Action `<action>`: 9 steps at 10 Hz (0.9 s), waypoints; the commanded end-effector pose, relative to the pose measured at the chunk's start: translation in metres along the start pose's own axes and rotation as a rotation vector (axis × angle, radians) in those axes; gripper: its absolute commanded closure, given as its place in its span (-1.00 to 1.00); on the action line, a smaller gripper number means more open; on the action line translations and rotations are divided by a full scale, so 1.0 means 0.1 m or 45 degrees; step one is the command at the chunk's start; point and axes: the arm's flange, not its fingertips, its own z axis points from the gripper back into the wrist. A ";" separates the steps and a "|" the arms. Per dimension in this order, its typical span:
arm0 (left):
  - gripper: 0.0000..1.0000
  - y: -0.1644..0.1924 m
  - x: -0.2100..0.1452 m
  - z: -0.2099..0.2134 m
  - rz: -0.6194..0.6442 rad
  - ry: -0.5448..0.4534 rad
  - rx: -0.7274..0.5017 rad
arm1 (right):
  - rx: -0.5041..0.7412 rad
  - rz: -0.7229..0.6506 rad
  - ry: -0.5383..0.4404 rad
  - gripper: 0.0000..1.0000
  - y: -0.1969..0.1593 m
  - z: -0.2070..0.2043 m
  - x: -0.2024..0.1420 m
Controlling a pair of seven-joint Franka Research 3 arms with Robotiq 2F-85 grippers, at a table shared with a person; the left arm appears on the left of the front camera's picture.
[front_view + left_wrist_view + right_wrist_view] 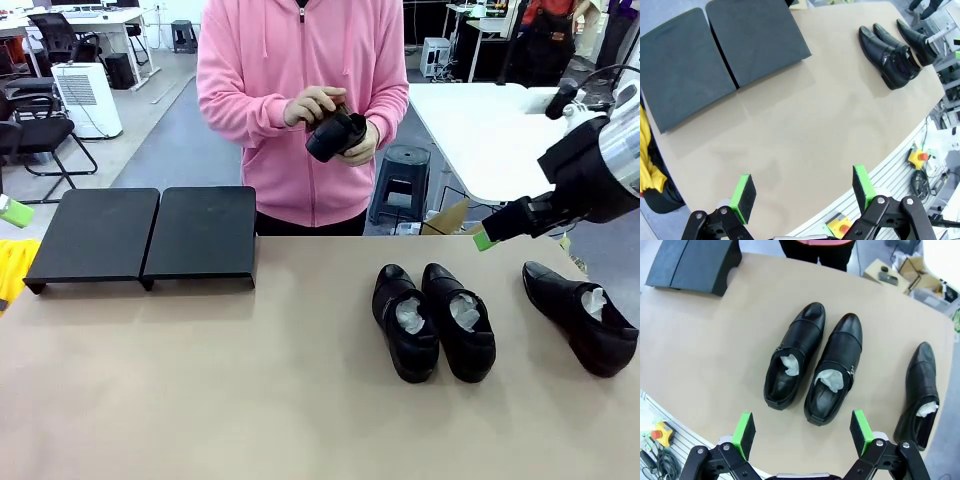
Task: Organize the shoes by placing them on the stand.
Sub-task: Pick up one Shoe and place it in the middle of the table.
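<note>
**Both grippers wide open and empty, three shoes on the table, one in the person's hands**

Neither arm has hold of anything right now. Your left gripper (pixel 802 192) hangs over the near part of the tan table (pixel 805 125). Its fingers are spread as wide as they go, and there's just bare tabletop between the green pads (pixel 743 197).

Your right gripper (pixel 802 432) looks the same, with its jaws fully apart and gripping nothing. It hovers above the heel ends of the middle two shoes. In the front view it's up in the air over the table's right side.

The stand (pixel 145 235) sits at the far left of the table, its two matte-black panels side by side. All the shoes are well apart from it.

- **Middle two:** the left shoe (pixel 405 322) and the right shoe (pixel 460 320) lie right of centre. They're side by side, touching or as good as, with toes pointing at the person. Both have white paper stuffed inside.
- **Third shoe:** the third shoe (pixel 580 317) lies on its own near the table's right edge. Its toe points toward the far side too, and there's paper in it.
- **Fourth shoe:** the fourth shoe (pixel 335 135) is off the table. The person in the pink hoodie (pixel 300 60) holds it at chest height in both hands (pixel 312 105), behind the far edge.
</note>
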 end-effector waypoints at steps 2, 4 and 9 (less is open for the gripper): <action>-1.00 0.01 0.00 0.02 -0.002 -0.010 -0.028 | -0.068 -0.058 0.104 -1.00 0.39 -0.42 0.02; -1.00 0.01 0.00 0.02 -0.002 -0.010 -0.028 | -0.166 -0.147 0.184 -1.00 0.57 -0.79 0.04; -1.00 0.01 0.00 0.02 -0.002 -0.010 -0.028 | -0.236 -0.284 0.270 -0.15 0.54 -1.34 0.09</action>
